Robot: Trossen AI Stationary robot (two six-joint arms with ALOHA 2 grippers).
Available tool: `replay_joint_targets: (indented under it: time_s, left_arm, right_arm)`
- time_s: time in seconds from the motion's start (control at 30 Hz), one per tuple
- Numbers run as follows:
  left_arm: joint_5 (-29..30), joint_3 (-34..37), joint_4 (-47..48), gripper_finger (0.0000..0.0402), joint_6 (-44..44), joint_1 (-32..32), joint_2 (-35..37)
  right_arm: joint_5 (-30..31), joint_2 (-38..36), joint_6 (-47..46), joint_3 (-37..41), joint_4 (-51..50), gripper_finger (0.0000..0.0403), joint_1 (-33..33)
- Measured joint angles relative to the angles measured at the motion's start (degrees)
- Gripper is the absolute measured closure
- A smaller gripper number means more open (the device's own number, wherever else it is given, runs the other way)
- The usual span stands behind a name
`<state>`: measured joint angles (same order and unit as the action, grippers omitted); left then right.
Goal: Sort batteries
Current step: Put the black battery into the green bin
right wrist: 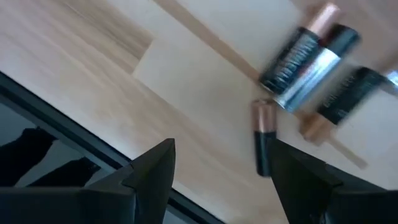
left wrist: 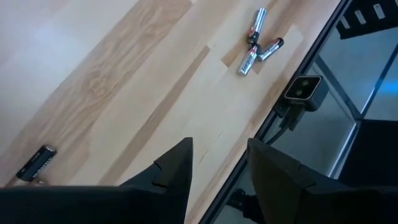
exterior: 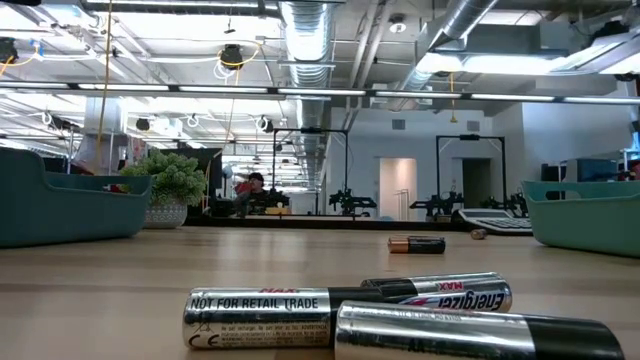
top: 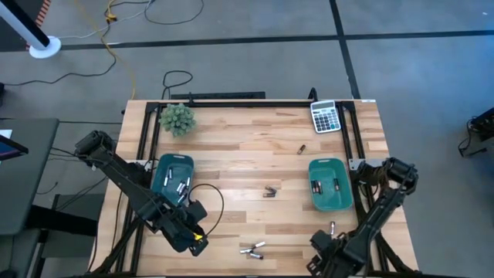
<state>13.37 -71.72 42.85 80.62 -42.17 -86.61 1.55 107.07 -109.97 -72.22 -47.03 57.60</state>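
Observation:
Loose batteries lie on the wooden table: a silvery cluster (top: pixel 252 249) near the near edge, which fills the low view's foreground (exterior: pixel 300 315), a dark pair (top: pixel 269 191) mid-table, one (top: pixel 302 148) farther back and one (top: pixel 333 228) near the right bin. Both teal bins, left (top: pixel 171 176) and right (top: pixel 330 184), hold batteries. My left gripper (top: pixel 194 238) hovers open near the near edge, left of the cluster (left wrist: pixel 256 40). My right gripper (top: pixel 324 259) is open at the near right. Its wrist view shows silvery and dark cells (right wrist: pixel 308 53) and a coppery one (right wrist: pixel 263 140) just ahead of the fingers.
A grey calculator (top: pixel 326 116) sits at the far right corner and a small green plant (top: pixel 177 118) at the far left. A small camera (left wrist: pixel 303 89) is mounted at the table's near edge. The dark pair of batteries lies between the bins.

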Motion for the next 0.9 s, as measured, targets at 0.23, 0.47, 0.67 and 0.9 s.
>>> replay_joint_targets:
  time_s: [0.23,0.47,0.67,0.9]
  left_arm:
    - [0.0,0.0,-0.2,0.0256,1.7,-0.9,0.0]
    - [1.2,0.0,-0.3,0.0256,2.3,-0.8,0.0]
    - [2.7,0.0,-0.3,0.0256,2.8,-0.7,0.0]
    - [2.8,0.0,-0.2,0.0256,3.2,-0.6,0.0]
  right_arm:
    - [-2.2,0.0,-0.3,2.4,1.9,0.0133,0.1]
    - [-2.3,0.0,2.9,2.4,2.3,0.0133,0.5]
    - [-2.3,0.0,-0.2,4.2,6.1,0.0133,1.3]
    - [-1.6,-0.3,-5.5,7.4,10.8,0.0144,2.9]
